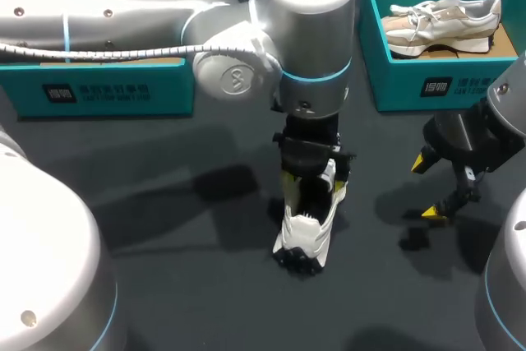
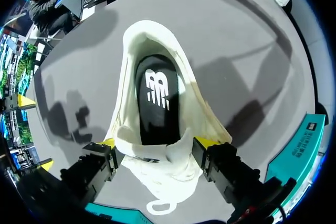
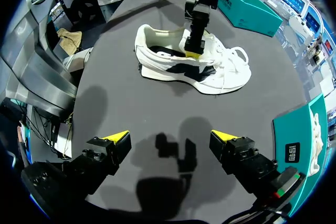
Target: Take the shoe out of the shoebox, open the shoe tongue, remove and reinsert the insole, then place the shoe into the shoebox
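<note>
Shoe (image 1: 304,229) partly hidden beneath the left gripper (image 1: 312,185) clasping its sides

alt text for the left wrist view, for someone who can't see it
The left gripper is shut on a white shoe resting on the table, one finger at each side of its upper. Ahead of the fingers, the shoe's opening shows the black insole inside.
</note>
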